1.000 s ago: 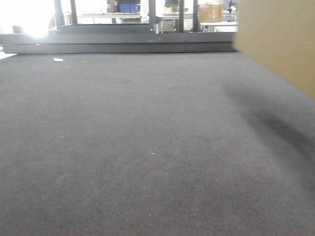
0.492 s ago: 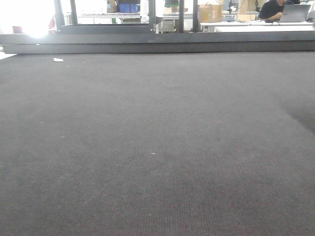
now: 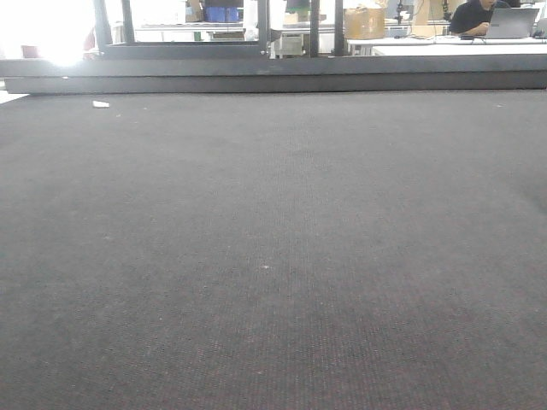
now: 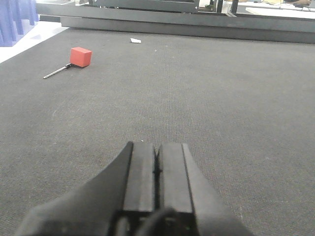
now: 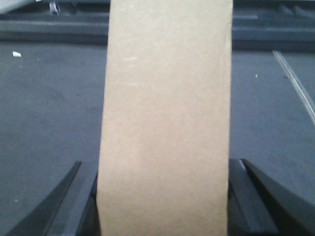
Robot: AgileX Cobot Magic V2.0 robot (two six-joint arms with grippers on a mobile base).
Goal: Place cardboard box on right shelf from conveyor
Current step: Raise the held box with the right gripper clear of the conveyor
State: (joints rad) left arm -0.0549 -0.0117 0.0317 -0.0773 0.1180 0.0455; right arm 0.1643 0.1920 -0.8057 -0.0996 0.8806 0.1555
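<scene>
The cardboard box (image 5: 165, 123), plain tan, fills the middle of the right wrist view with a narrow face toward the camera. My right gripper (image 5: 161, 164) is shut on it, one dark finger (image 5: 74, 196) against each side. It hangs over the dark grey conveyor (image 5: 49, 98). The front view holds only the bare conveyor (image 3: 273, 239), with neither the box nor an arm. My left gripper (image 4: 157, 145) hovers low over the conveyor (image 4: 231, 98), shut with nothing between its pads. The right shelf is out of view.
A red block on a thin metal rod (image 4: 80, 56) lies on the belt at the far left, with a white scrap (image 4: 135, 40) beyond it. A dark metal rail (image 3: 273, 83) edges the belt's far side. Behind it are tables, a brown carton (image 3: 365, 23) and a seated person (image 3: 474, 15).
Two seconds ago the box filled the front view's upper right corner. It has since left that view to the right, and its shadow on the belt has faded.
</scene>
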